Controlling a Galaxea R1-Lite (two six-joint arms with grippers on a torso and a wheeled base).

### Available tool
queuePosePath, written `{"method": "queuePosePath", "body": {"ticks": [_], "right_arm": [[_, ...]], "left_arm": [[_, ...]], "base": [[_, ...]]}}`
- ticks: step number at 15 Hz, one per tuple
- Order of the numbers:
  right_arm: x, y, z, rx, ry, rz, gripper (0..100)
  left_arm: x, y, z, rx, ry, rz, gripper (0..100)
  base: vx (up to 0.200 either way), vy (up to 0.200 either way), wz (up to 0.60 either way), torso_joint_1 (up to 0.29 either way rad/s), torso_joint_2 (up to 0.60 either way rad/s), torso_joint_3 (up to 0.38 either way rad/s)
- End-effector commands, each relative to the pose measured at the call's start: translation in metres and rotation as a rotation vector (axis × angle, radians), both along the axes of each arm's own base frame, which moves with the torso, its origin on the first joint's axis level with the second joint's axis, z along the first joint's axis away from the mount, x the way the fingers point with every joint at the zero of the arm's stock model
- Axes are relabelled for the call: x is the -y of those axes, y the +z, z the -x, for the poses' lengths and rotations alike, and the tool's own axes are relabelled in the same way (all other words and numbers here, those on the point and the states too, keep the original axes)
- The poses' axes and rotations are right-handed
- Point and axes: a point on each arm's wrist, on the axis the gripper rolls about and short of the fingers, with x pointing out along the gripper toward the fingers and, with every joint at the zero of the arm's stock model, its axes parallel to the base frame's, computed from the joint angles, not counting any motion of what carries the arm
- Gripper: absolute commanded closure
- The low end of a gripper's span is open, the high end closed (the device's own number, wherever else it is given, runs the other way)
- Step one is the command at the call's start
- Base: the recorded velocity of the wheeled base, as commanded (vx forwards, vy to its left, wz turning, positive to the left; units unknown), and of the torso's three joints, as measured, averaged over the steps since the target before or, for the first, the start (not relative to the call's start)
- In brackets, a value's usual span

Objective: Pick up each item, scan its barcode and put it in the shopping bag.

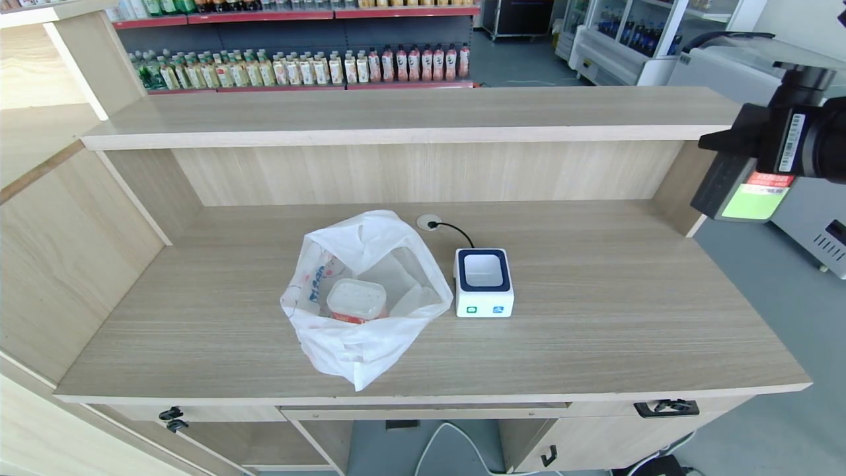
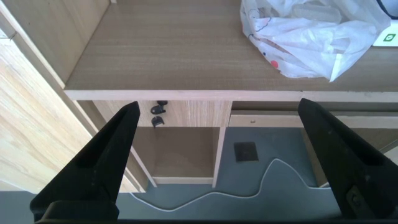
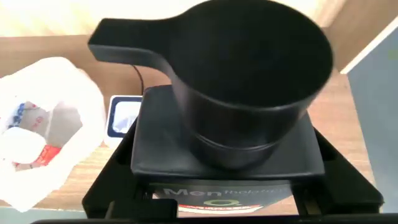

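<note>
**Desk:** What has the right gripper [image 1: 750,142] got?

**Operator:** It's clamped on a dark box [image 1: 724,188], which I'm holding aloft off the right end of the counter [image 1: 595,317], well apart from the scanner [image 1: 484,283]. My left gripper [image 2: 219,112] hangs empty with its fingers spread, out past the counter's front edge.

**Desk:** How will the box handle?

**Operator:** I'd judge it stiff, light and smooth, best gripped by its flat sides with the label left clear. The shopping bag [image 1: 370,344], with a tub [image 1: 357,299] inside, stands just beside the scanner.

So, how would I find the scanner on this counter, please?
On the wooden counter, look just right of the white bag. The scanner is a small white box with a dark blue frame round its window and a black cable behind.
</note>
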Motion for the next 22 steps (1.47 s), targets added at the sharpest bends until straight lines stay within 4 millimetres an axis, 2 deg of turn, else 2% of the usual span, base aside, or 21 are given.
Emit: {"method": "queuePosePath", "body": {"ticks": [1, 6, 12, 15, 18, 19, 22], "right_arm": [[0.028, 0.001, -0.021, -0.026, -0.147, 0.001, 100], [0.043, -0.001, -0.032, -0.032, -0.203, 0.042, 100], [0.041, -0.001, -0.027, -0.043, -0.174, 0.131, 100], [0.041, -0.010, -0.024, -0.135, -0.156, 0.139, 100], [0.048, -0.017, -0.024, -0.184, -0.073, 0.096, 100], [0.049, -0.023, -0.023, -0.203, -0.027, 0.030, 100], [0.052, -0.039, -0.026, -0.270, -0.062, -0.106, 100]], "left_arm": [[0.000, 0.000, 0.000, 0.000, 0.001, -0.001, 0], [0.000, 0.000, 0.000, 0.000, 0.001, 0.001, 0], [0.000, 0.000, 0.000, 0.000, 0.001, 0.001, 0], [0.000, 0.000, 0.000, 0.000, 0.001, -0.001, 0], [0.000, 0.000, 0.000, 0.000, 0.000, -0.001, 0], [0.000, 0.000, 0.000, 0.000, 0.001, 0.001, 0], [0.000, 0.000, 0.000, 0.000, 0.000, -0.001, 0]], "base": [[0.000, 0.000, 0.00, 0.000, 0.00, 0.000], [0.000, 0.000, 0.00, 0.000, 0.00, 0.000], [0.000, 0.000, 0.60, 0.002, 0.00, 0.002], [0.000, 0.000, 0.60, 0.004, 0.00, 0.002], [0.000, 0.000, 0.00, 0.000, 0.00, 0.000], [0.000, 0.000, 0.00, 0.000, 0.00, 0.000], [0.000, 0.000, 0.00, 0.000, 0.00, 0.000]]}}
